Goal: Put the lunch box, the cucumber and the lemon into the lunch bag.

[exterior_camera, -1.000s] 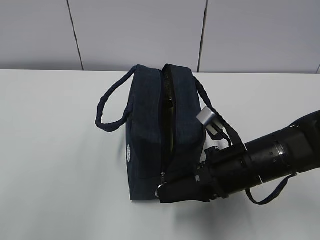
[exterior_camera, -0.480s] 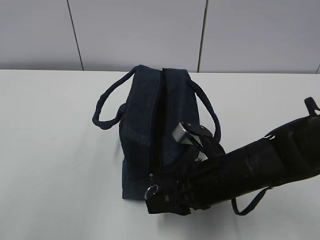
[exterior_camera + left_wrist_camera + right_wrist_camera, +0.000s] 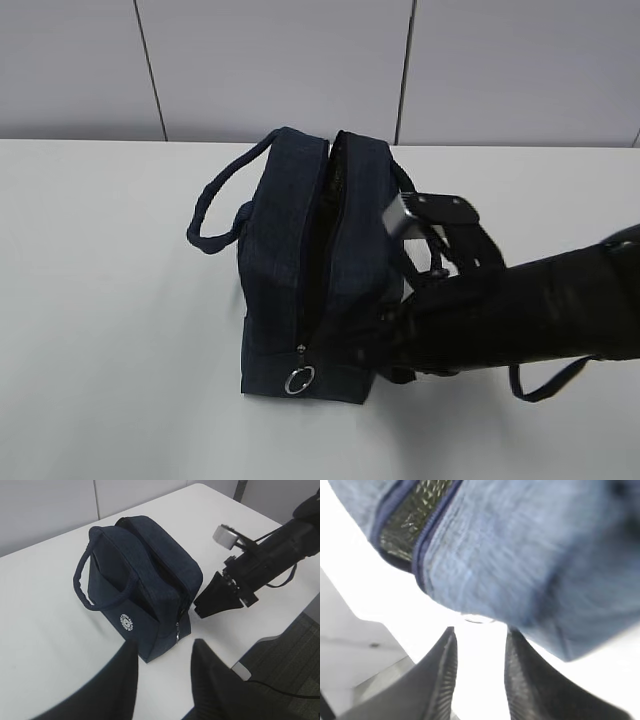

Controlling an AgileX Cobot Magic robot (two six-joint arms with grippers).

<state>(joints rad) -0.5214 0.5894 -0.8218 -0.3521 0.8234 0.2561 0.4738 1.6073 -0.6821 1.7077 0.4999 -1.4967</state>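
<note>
A: Where do things stand?

B: The lunch bag [image 3: 315,280] sits upright mid-bench [image 3: 110,300], its top zipper partly parted. No lunch box, cucumber or lemon lies anywhere on the bench, so I judge them already inside, though the slit is too dark to confirm it.

A: So what is left?

B: Probably only the zipper. Its ring pull [image 3: 299,381] hangs at the near end of the bag.

A: And the grippers?

B: The right gripper [image 3: 212,600] hovers just beside the bag's near corner, fingers a little apart, nothing between them. The left gripper [image 3: 162,672] hangs well back, spread and empty too.

A: Do the views differ?

B: The exterior view hides the right gripper's tips behind its own arm; the left wrist view shows them clear of the fabric. The right wrist view alone catches the silvery lining [image 3: 412,515] through the gap.
</note>
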